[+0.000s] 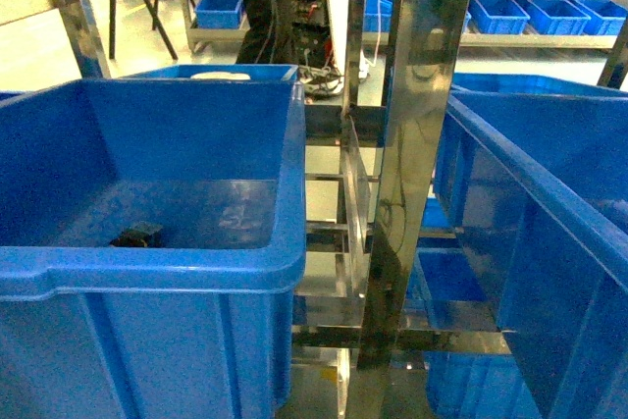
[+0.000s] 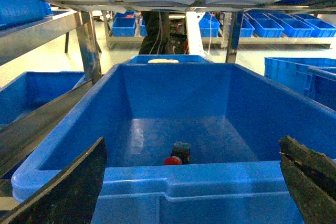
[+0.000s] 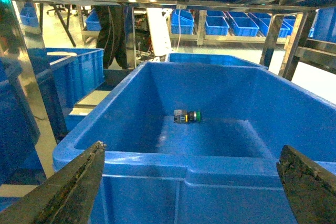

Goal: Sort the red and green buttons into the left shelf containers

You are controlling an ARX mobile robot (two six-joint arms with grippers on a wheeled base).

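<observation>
The red button (image 2: 175, 156) lies on the floor of the blue bin (image 2: 199, 179) before my left gripper (image 2: 191, 182) — near its front wall. A green-capped button (image 3: 188, 116) lies mid-floor in the other bin (image 3: 157, 161) before my right gripper (image 3: 191, 182). Both grippers gape wide, holding nothing.

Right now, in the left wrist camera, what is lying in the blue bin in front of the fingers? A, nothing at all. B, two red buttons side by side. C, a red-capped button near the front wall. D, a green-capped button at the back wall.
C: the left wrist view shows a single red-capped button lying on the floor of the blue bin, just behind its front rim, with the open left gripper holding nothing.
</observation>
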